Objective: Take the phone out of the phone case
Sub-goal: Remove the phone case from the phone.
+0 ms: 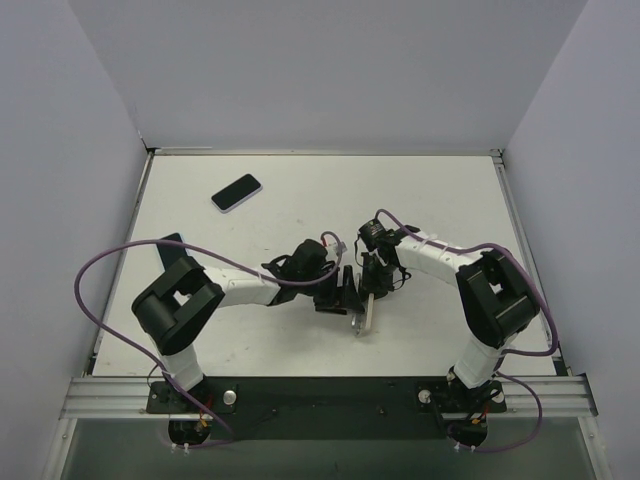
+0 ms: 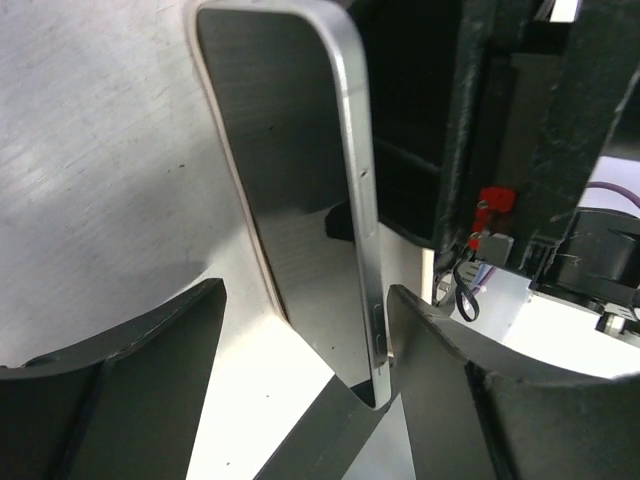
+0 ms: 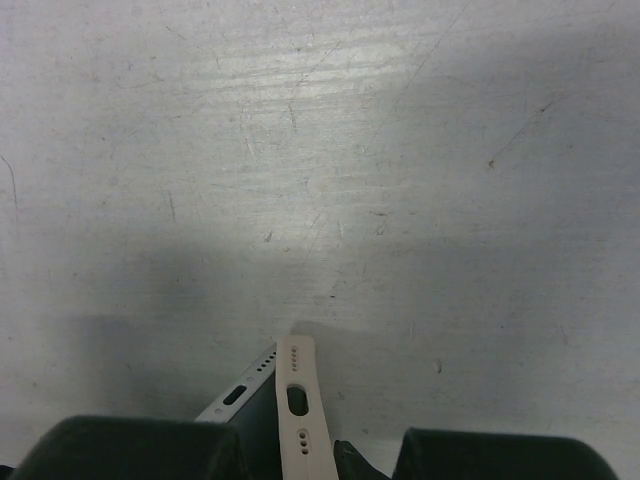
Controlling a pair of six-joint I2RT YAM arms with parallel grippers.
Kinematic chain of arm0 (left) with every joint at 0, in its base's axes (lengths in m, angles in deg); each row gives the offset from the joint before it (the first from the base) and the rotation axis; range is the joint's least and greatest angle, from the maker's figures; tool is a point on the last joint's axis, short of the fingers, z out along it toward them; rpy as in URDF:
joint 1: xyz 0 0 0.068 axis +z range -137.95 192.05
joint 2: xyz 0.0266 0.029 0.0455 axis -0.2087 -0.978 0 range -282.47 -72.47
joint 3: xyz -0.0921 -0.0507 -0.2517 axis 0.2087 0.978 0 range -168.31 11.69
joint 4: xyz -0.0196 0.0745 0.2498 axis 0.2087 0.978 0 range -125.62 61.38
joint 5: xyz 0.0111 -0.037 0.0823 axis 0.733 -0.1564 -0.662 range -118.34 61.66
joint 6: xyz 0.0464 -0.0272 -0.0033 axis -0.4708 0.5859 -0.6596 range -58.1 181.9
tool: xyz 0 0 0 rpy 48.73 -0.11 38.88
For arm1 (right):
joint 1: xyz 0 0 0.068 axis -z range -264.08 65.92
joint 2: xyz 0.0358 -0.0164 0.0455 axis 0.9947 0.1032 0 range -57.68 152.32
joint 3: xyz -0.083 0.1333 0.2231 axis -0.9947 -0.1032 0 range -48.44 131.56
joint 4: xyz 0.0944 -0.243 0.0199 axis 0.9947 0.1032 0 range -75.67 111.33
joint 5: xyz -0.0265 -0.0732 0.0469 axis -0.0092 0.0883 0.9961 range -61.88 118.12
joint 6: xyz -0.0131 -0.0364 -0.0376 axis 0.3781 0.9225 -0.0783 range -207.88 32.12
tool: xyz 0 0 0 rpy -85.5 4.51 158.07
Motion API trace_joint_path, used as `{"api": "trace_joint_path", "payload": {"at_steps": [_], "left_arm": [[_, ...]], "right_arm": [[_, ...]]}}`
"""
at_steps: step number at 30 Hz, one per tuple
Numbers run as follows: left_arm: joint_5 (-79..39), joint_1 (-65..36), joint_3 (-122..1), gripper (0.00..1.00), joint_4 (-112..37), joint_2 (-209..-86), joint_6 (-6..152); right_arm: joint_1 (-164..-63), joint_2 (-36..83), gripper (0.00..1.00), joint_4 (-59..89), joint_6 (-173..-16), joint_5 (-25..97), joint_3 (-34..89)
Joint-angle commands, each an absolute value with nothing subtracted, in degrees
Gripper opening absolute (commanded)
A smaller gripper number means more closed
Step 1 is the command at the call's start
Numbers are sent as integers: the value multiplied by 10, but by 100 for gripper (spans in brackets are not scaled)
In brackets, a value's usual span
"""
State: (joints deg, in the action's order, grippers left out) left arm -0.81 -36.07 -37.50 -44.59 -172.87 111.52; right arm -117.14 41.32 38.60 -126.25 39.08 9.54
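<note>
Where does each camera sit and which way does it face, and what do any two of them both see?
Top: above and behind the bases, facing down on the table; both whole arms show.
Left wrist: on the left arm, facing along the open left fingers at the upright phone; the right arm is behind it.
Right wrist: on the right arm, facing down at the tabletop; right fingers at the bottom edge, phone and case ends between them.
Shared: both wrist views see the phone.
</note>
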Motion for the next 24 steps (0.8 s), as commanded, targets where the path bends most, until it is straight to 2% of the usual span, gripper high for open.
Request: {"api": "trace_joint_path", "payload": {"at_steps": [1, 5, 9, 12, 16, 17, 19, 20, 22, 24], "left_arm": [[-50, -375, -419, 73, -403, -1739, 1096], [-65, -379, -439, 56, -376, -1738, 1089], [-83, -379, -455, 44, -326, -1732, 1074], [-89, -379, -460, 42, -314, -1722, 1067], [-99, -377, -476, 36, -287, -1700, 1055], [-101, -374, -479, 28, -283, -1697, 1053], [-101, -371, -486, 21, -273, -1684, 1052], [-101, -368, -489, 11, -270, -1680, 1053], [-102, -359, -483, 3, -274, -1663, 1058], [-95, -346, -477, 0, -282, -1643, 1065]], "right_arm": [[-1177, 442, 12, 402, -1266, 395, 82], [-1177, 434, 12, 404, -1265, 396, 83], [-1171, 418, 5, 412, -1262, 394, 80], [-1168, 401, 0, 418, -1262, 391, 78], [-1165, 379, 0, 429, -1259, 380, 80], [-1159, 370, 0, 432, -1259, 378, 80], [-1153, 362, 0, 433, -1257, 377, 81], [-1148, 356, 0, 433, -1256, 378, 81], [-1139, 351, 0, 433, -1252, 379, 85], [-1127, 347, 0, 433, -1247, 380, 90]]}}
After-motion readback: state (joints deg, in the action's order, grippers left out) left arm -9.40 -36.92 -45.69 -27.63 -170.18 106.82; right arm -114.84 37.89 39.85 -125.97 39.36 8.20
